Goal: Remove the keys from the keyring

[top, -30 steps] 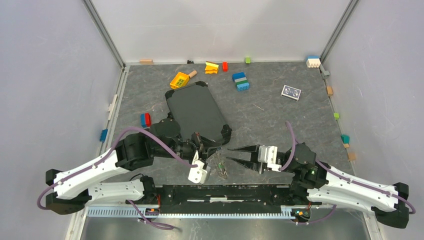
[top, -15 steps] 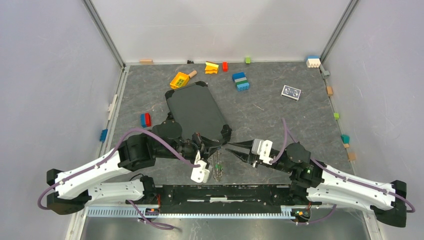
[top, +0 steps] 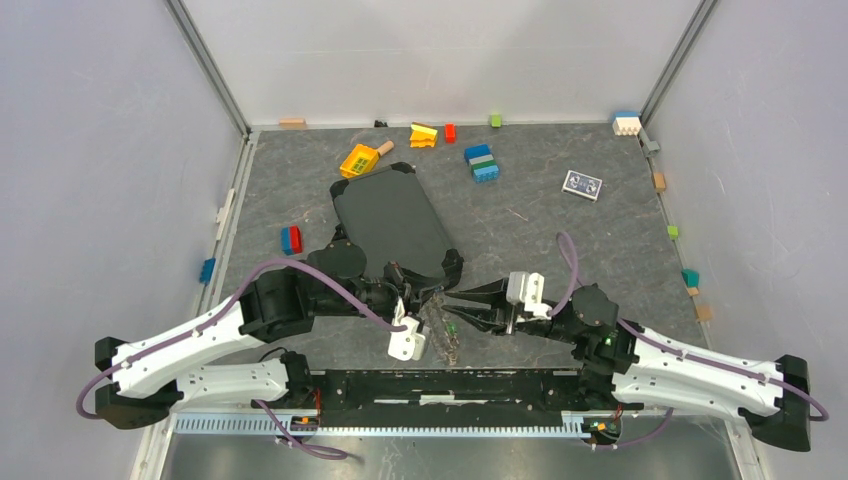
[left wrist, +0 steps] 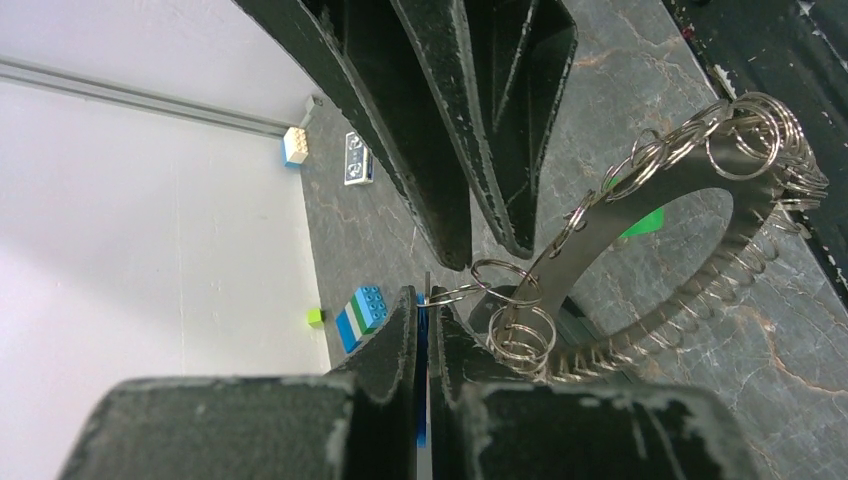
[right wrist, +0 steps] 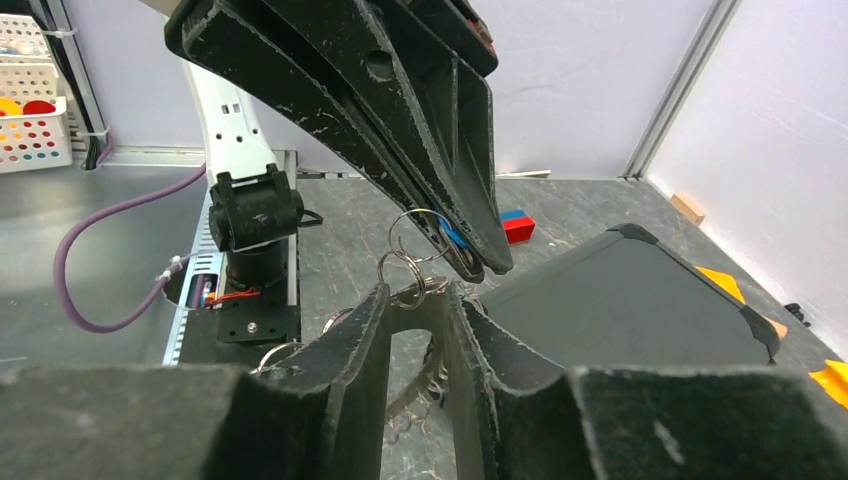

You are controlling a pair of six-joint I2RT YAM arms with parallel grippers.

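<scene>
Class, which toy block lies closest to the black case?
The yellow, green-gridded block, by the black case at its far-left corner; all others lie well apart.

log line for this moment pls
left gripper: shut on blue-headed key | right gripper: part open around keyring | status: key not yet off keyring

Keyring (top: 441,335) before flat case (top: 392,220)
</scene>
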